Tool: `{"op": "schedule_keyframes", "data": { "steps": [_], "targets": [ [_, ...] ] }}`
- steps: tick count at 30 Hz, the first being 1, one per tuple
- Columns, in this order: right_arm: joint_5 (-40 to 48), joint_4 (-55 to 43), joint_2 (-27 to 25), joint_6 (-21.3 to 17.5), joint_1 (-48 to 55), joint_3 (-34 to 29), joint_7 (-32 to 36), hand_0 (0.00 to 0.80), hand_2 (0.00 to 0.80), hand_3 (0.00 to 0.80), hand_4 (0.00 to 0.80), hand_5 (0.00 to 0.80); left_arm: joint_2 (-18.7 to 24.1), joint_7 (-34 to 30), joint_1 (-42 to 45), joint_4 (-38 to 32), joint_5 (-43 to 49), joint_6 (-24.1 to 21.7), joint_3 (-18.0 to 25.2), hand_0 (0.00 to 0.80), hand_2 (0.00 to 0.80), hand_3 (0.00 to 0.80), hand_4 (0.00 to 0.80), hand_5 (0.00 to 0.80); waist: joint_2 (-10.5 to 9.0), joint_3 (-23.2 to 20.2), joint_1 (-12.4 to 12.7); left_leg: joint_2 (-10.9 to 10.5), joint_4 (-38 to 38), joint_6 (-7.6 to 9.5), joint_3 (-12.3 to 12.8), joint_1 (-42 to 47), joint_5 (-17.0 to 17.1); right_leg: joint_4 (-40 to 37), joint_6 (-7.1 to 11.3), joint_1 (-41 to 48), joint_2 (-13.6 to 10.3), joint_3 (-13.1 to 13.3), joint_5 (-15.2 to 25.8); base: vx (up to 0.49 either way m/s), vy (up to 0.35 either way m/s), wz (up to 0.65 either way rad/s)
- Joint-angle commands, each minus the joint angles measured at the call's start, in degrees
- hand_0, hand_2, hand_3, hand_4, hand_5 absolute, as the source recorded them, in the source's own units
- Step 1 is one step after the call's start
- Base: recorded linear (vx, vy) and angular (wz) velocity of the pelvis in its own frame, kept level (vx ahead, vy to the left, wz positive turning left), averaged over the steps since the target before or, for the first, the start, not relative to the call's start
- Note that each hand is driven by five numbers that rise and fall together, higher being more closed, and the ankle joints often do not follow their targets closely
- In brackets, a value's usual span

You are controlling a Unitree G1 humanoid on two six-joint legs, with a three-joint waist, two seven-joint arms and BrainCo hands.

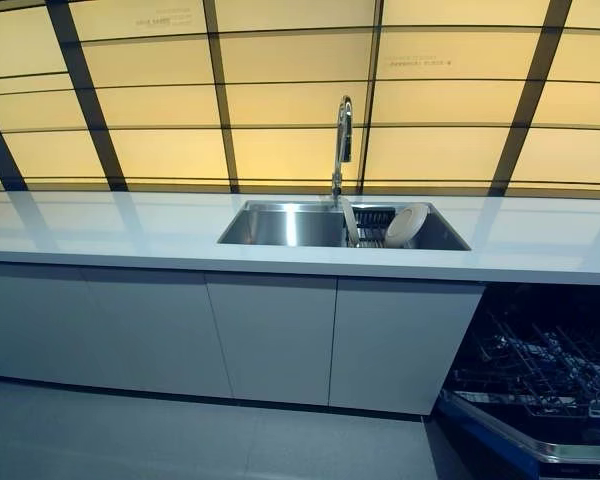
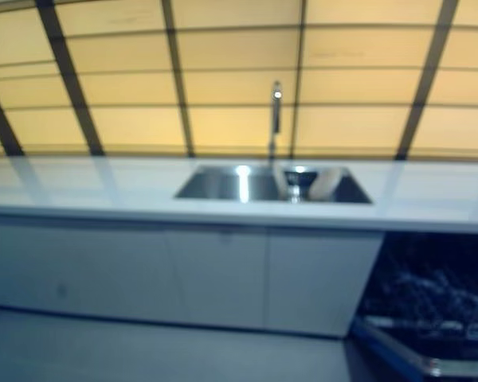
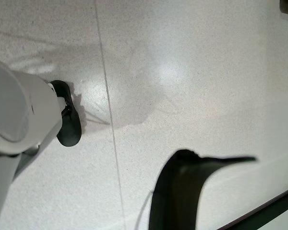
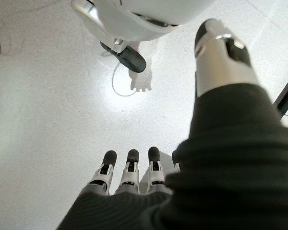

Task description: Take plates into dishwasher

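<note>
Two white plates stand on edge in a dark rack in the right half of the steel sink (image 1: 280, 226): a round one (image 1: 407, 223) leaning to the right, and a thin one (image 1: 349, 220) seen edge-on by the faucet (image 1: 342, 140). The open dishwasher (image 1: 540, 370) is at the lower right under the counter, its wire rack showing and its door (image 1: 525, 445) folded down. Neither hand shows in the eye views. My right hand (image 4: 221, 158) hangs over the floor, fingers (image 4: 129, 167) straight, holding nothing. Only a dark blurred part of my left hand (image 3: 182, 187) shows, above the floor.
A long white counter (image 1: 130, 235) runs across the view, with closed pale cabinet doors (image 1: 270, 335) beneath it and amber glass panels behind. Grey tiled floor (image 1: 180, 440) lies between me and the cabinets.
</note>
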Motion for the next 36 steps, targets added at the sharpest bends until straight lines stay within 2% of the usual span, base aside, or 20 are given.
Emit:
{"op": "schedule_keyframes", "data": {
  "steps": [1,4,16,28,36],
  "targets": [
    [-1.8,-0.2,0.2,0.2,-2.3,2.1,-1.5,0.000,0.000,0.000,0.000,0.000,-0.1,0.5,-3.2,2.1,-1.3,-0.3,0.7,0.000,0.000,0.000,0.000,0.000,-1.34,0.9,0.7,-4.6,1.5,4.87,5.4,2.1,-5.7,3.3,2.67,-4.5,-0.3,1.5,0.6,0.000,0.000,0.00],
    [-1.9,-0.5,0.0,0.4,-2.5,2.1,-1.5,0.000,0.000,0.000,0.000,0.000,0.0,0.3,-3.1,1.8,-2.7,-1.3,0.9,0.000,0.000,0.000,0.000,0.000,-1.27,1.0,0.7,-4.6,1.6,4.87,5.5,2.0,-5.7,3.4,2.66,-4.6,-0.3,1.5,0.6,0.000,0.000,0.00],
    [-3.7,-1.4,-0.7,1.9,-3.8,3.3,-0.9,0.000,0.000,0.000,0.000,0.000,-0.2,-3.5,-3.8,2.3,-1.9,3.4,0.4,0.000,0.000,0.000,0.000,0.000,-1.21,2.2,0.4,-4.0,2.4,4.94,5.8,1.6,-5.9,4.2,2.36,-5.2,-0.2,1.8,0.3,0.005,-0.013,-0.01],
    [-3.5,-1.3,-0.5,2.4,-3.5,3.7,-0.9,0.000,0.000,0.000,0.000,0.000,-0.2,-3.2,-3.7,2.6,0.9,2.9,-0.2,0.000,0.000,0.000,0.000,0.000,-2.02,1.7,0.9,-3.4,2.3,4.34,5.7,1.4,-5.7,3.3,2.15,-4.5,0.1,1.4,0.2,0.023,-0.023,0.00],
    [-3.3,-1.7,-0.9,2.5,-4.1,4.2,-1.3,0.000,0.000,0.000,0.000,0.000,-0.2,-3.1,-4.6,2.1,0.4,2.6,-1.0,0.000,0.000,0.000,0.000,0.000,-1.81,2.1,0.6,-3.3,3.1,4.24,5.8,1.1,-5.9,3.3,1.93,-4.6,0.1,1.5,0.2,0.000,0.000,0.00]
  ]
}}
